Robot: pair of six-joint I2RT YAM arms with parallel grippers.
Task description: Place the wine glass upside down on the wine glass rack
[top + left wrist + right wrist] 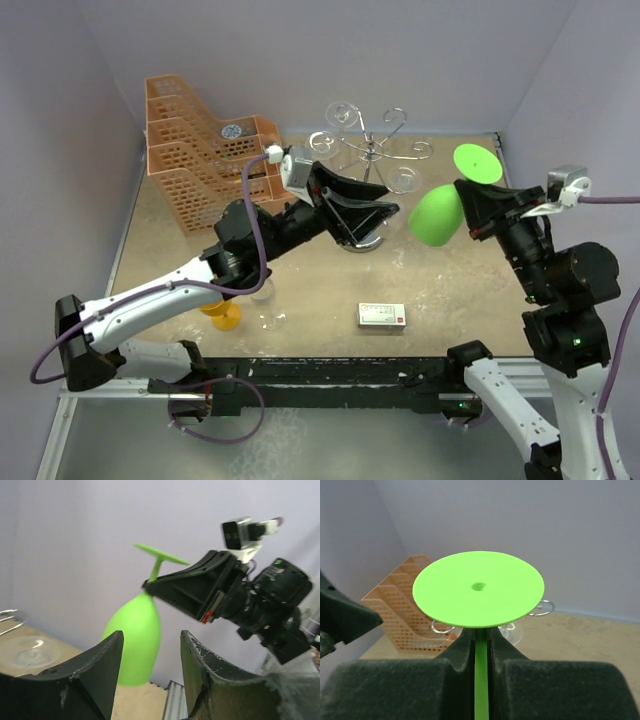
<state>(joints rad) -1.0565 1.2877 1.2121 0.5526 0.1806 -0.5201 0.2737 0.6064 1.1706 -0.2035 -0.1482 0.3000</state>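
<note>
Right jaws clamped on the thin stem of the green wine glass (437, 215), which hangs in the air above the bench (450, 300), upside down and tilted, its round foot uppermost and its bowl pointing down toward the left. The left jaws stand apart and empty just left of the glass, in front of the chrome wine glass rack (370, 150), which stands at the back of the bench with the glass near it but not touching. An orange lattice basket (200, 150) sits in the back left corner, and a small box (382, 315) lies near the front edge.
</note>
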